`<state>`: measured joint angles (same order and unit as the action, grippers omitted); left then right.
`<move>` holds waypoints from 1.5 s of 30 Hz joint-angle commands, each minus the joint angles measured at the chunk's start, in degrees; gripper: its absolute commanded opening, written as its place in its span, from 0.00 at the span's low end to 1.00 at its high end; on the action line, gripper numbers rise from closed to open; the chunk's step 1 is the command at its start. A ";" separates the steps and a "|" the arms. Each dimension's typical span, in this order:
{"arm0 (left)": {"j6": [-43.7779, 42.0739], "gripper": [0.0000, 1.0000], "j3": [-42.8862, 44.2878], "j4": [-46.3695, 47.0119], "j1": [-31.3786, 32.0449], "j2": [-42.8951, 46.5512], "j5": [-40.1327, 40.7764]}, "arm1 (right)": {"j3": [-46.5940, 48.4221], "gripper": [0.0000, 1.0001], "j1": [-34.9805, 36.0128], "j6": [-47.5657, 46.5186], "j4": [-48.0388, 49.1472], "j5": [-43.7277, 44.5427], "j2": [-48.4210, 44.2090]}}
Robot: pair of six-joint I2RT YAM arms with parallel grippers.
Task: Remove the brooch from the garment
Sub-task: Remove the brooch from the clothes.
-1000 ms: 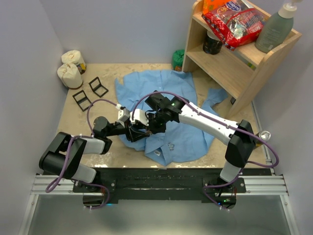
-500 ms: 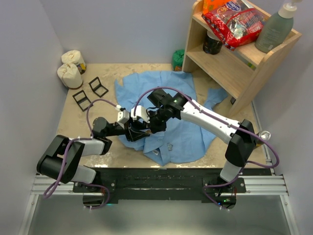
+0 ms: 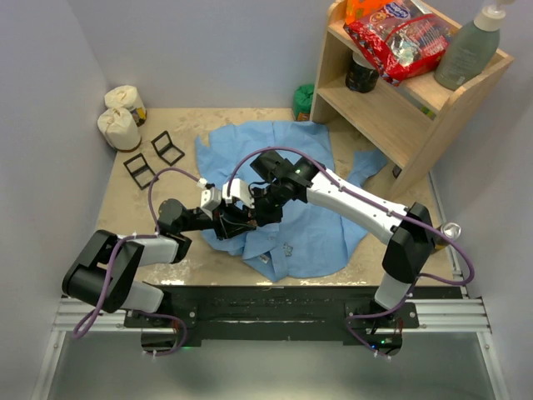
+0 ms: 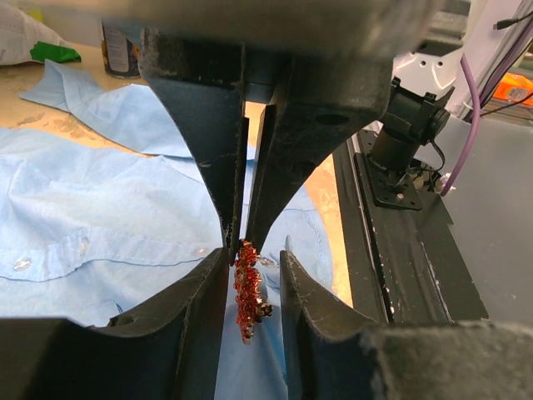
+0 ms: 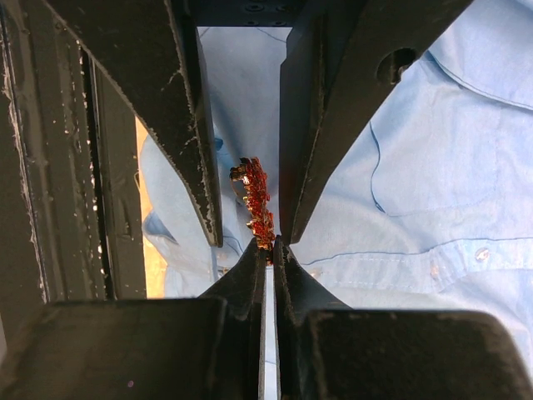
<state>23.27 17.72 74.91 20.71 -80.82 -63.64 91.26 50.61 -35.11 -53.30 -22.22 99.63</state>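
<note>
The step in hand is passing the brooch from the right gripper to the left: both arms meet over the near-left part of the light-blue shirt (image 3: 275, 146), which lies spread on the table (image 3: 166, 179). The meeting point is at roughly 8 o'clock from the shirt's middle in the overhead view. The right arm reaches in from 4 o'clock and the left from 8 o'clock. The right gripper (image 5: 268, 248) is clenched, its thin tips pressed together on one end of the brooch (image 4: 248, 292), a small cluster of red-orange beads. In the left wrist view those tips come down from 12 o'clock and the brooch hangs from them toward 6 o'clock. The left gripper (image 4: 252, 258) is released: its two fingers stand on either side of the brooch at 3 and 9 o'clock with a sliver of space each way, grasping nothing. The brooch looks raised off the cloth, but whether its pin is through the fabric cannot be told, since the fastening is hidden behind the beads. The next move probably calls for the left fingers to take a firm hold of the beaded body. The right tips could then open and leave the brooch to the left gripper.
</note>
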 commanded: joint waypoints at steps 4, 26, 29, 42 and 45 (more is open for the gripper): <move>0.38 0.25 1.88 22.82 0.21 0.92 0.44 | 1.02 0.00 -0.07 0.92 0.83 -0.46 -0.14; -2.26 0.00 2.68 16.23 -0.50 3.38 0.79 | -0.12 0.00 0.02 2.07 2.76 3.15 0.03; -2.44 0.00 2.50 15.97 -0.49 3.38 1.32 | 0.40 0.04 0.02 2.07 2.41 2.88 -0.23; 4.15 0.00 0.04 23.86 -1.29 1.89 7.38 | 2.34 0.52 -8.50 -4.52 -1.29 -8.88 -7.08; 6.26 0.00 -0.31 25.80 -1.46 0.93 8.17 | -0.02 0.51 -10.44 -5.58 1.51 -13.90 -10.15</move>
<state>25.93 17.89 73.69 19.88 -79.07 -58.24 91.29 42.19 -37.71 -54.04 -27.66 96.03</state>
